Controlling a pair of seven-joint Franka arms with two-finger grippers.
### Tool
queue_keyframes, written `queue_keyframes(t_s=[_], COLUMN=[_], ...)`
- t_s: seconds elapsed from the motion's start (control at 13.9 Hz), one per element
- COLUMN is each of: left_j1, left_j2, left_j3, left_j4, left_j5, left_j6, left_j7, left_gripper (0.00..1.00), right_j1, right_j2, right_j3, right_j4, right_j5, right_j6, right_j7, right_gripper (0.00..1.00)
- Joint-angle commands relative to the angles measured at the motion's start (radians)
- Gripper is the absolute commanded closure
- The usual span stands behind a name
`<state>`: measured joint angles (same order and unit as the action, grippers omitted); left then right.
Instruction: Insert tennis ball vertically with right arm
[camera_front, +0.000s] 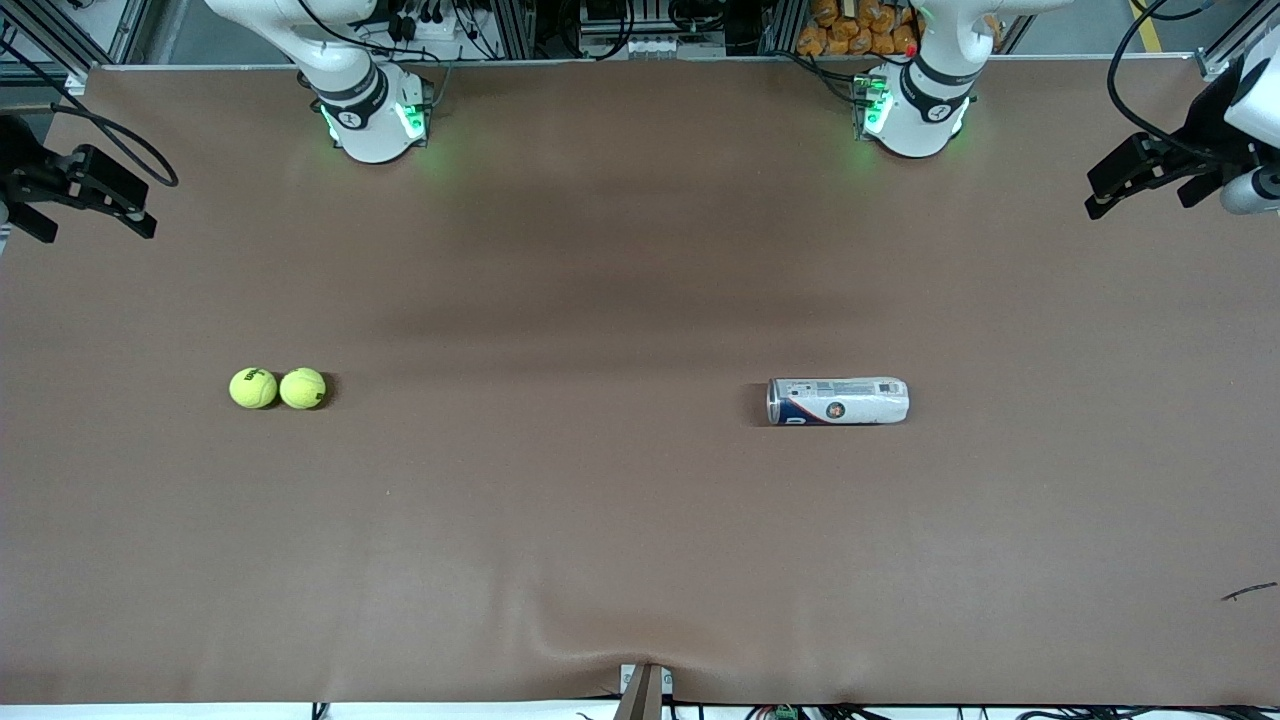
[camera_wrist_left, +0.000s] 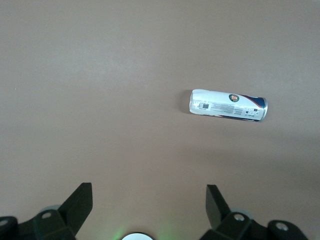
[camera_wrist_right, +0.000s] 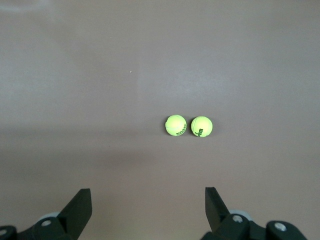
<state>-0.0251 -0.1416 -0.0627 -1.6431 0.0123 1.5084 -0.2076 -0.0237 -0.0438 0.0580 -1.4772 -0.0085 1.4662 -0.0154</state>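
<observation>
Two yellow-green tennis balls (camera_front: 253, 388) (camera_front: 303, 388) lie close together on the brown table, toward the right arm's end. The right wrist view shows the same tennis balls (camera_wrist_right: 175, 125) (camera_wrist_right: 201, 126) far below. My right gripper (camera_wrist_right: 147, 190) hangs high over the table, open and empty. A white and blue ball can (camera_front: 838, 401) lies on its side toward the left arm's end, its rimmed end pointing at the balls. My left gripper (camera_wrist_left: 148, 187) is also open and empty, high above the can (camera_wrist_left: 228, 104). Both hands show in the front view.
The right arm's base (camera_front: 372, 112) and the left arm's base (camera_front: 912, 108) stand along the table's edge farthest from the front camera. My black grippers (camera_front: 80, 188) (camera_front: 1150, 172) jut in at the two ends of the table. The brown cover (camera_front: 640, 540) is slightly wrinkled near the front camera.
</observation>
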Motion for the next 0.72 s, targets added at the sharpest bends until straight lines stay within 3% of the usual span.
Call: queue_keyframes(t_s=[0.0, 0.65], left_j1=[0.002, 0.039], left_j2=[0.014, 0.017], left_j3=[-0.005, -0.005], left_j4=[0.028, 0.022], left_j5=[0.017, 0.025], left_j6=[-0.002, -0.002], left_j7=[-0.013, 0.005], left_gripper=[0.00, 0.00], right_j1=[-0.019, -0.021], right_j2=[-0.014, -0.014], right_j3=[0.014, 0.014], right_j4=[-0.011, -0.011], right_j5=[-0.008, -0.008], right_j6=[0.002, 0.002], right_j7=[-0.017, -0.017], right_gripper=[0.00, 0.00])
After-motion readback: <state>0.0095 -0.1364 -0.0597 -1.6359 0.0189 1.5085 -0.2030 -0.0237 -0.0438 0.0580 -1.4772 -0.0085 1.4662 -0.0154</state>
